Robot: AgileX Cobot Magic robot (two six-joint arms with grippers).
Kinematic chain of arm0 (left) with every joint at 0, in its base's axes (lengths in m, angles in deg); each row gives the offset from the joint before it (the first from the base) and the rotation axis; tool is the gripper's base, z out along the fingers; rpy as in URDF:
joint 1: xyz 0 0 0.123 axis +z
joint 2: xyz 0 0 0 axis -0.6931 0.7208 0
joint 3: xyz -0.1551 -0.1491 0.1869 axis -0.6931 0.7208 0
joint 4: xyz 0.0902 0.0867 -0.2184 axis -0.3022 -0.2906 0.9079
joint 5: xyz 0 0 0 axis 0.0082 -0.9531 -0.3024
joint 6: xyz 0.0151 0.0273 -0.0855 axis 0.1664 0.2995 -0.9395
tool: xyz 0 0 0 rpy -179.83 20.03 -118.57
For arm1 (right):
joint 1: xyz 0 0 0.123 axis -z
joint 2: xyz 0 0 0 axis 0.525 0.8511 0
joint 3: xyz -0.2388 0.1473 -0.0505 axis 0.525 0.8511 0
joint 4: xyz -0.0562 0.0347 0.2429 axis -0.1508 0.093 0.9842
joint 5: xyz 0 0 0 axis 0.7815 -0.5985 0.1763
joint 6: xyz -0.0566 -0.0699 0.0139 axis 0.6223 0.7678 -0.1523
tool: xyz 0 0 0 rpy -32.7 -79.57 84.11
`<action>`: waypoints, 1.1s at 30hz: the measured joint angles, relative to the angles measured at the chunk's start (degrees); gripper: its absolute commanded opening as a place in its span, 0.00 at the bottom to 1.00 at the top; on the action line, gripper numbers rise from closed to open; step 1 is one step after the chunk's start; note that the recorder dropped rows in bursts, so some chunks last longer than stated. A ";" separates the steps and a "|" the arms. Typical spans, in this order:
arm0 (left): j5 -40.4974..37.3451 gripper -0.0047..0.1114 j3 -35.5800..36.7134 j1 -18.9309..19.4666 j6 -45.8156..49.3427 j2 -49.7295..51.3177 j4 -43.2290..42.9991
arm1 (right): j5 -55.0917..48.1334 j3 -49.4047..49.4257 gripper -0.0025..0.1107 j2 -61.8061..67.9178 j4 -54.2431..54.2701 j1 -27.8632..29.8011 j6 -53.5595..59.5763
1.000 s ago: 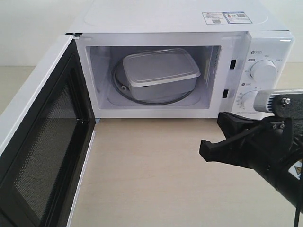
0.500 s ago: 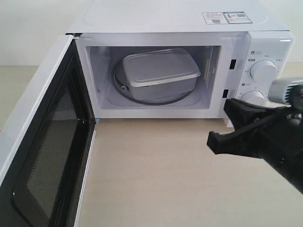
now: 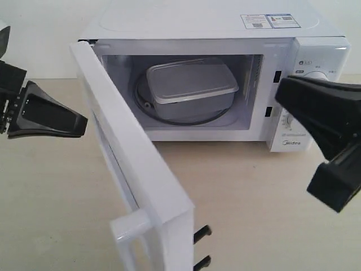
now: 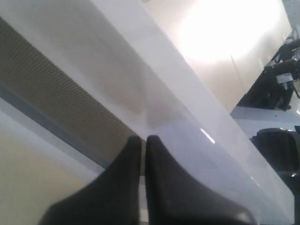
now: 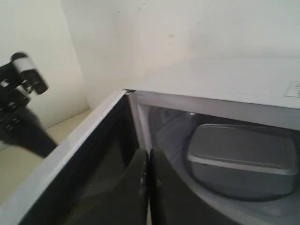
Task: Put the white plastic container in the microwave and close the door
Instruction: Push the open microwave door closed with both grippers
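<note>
Exterior, microwave (image 3: 197, 20): white, on the tan table (image 3: 254, 209), with its cavity facing the camera.
Exterior, container (image 3: 192, 84): inside the cavity with the lid on, resting on the turntable (image 3: 142, 101), set at a slight angle.
Exterior, door (image 3: 135, 152): hinged at the left and about half swung, white outer face showing. The handle (image 3: 131, 240) is at its free edge and two black latch hooks (image 3: 202, 231) are on the inner side.
Exterior, left gripper (image 3: 79, 120): on the door's outer side, fingers drawn to a narrow point aimed at the door face. Touching or just short cannot be told here.
Exterior, right gripper (image 3: 330, 186): large and close to the camera, in front of the control panel (image 3: 296, 141), apart from the door. Its gap cannot be read here.
Left wrist, left gripper (image 4: 144, 140): fingers pressed together with nothing between them, tips just short of the door (image 4: 197, 140) beside its meshed window (image 4: 56, 103).
Right wrist, right gripper (image 5: 147, 157): fingers closed tight, holding nothing, pointed toward the gap between door and cavity.
Right wrist, door (image 5: 70, 154): partly open, dark inner face visible.
Right wrist, container (image 5: 243, 150): in the microwave (image 5: 225, 79), lid on.
Right wrist, left arm (image 5: 23, 112): blurred, beyond the door's outer side.
</note>
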 measured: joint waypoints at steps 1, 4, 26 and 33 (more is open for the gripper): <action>1.52 0.08 0.00 0.00 2.17 0.23 1.78 | -6.43 -2.52 0.02 0.00 -1.72 0.00 0.00; 7.04 0.08 0.00 0.00 3.78 0.26 3.19 | -14.97 -7.18 0.02 0.00 -3.28 0.00 0.11; 16.96 0.08 0.00 -1.13 14.38 -0.75 3.52 | -22.02 -24.75 0.02 23.97 -1.59 -5.13 -4.24; 21.35 0.08 1.45 -1.13 13.23 -4.42 3.07 | -19.45 -28.05 0.02 29.80 1.65 -6.44 -5.79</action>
